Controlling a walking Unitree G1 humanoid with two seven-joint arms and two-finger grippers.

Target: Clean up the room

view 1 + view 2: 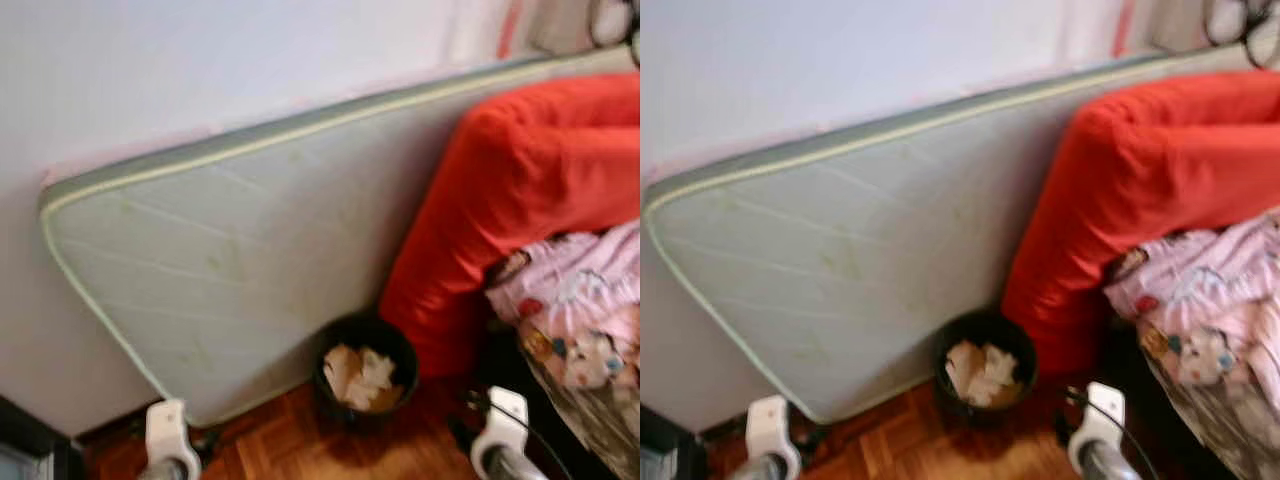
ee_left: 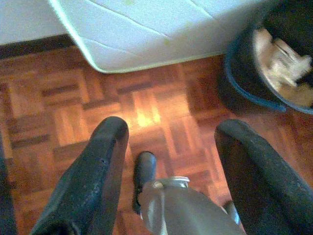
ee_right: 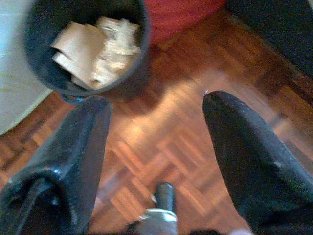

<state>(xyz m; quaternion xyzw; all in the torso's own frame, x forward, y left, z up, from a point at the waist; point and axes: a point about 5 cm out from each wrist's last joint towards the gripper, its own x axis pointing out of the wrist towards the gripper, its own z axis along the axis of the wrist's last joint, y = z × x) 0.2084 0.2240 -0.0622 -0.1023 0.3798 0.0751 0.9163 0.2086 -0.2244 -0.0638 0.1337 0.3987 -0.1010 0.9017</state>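
Observation:
A black waste bin (image 1: 366,375) holding crumpled paper (image 1: 360,377) stands on the wooden parquet floor (image 1: 300,440), at the foot of a pale green mattress (image 1: 230,260) leaning on the wall. My left gripper (image 2: 171,134) hangs open above bare parquet, with the bin (image 2: 274,63) off to one side. My right gripper (image 3: 156,112) is also open and empty, just short of the bin (image 3: 83,49). Both white wrists (image 1: 167,432) (image 1: 503,420) show at the bottom of the eye views.
A red cushion leans by the bed to the right of the bin, with a pink patterned cloth (image 1: 580,310) heaped below it. A dark piece of furniture (image 1: 25,445) stands at the lower left. My own feet (image 2: 144,171) show on the floor.

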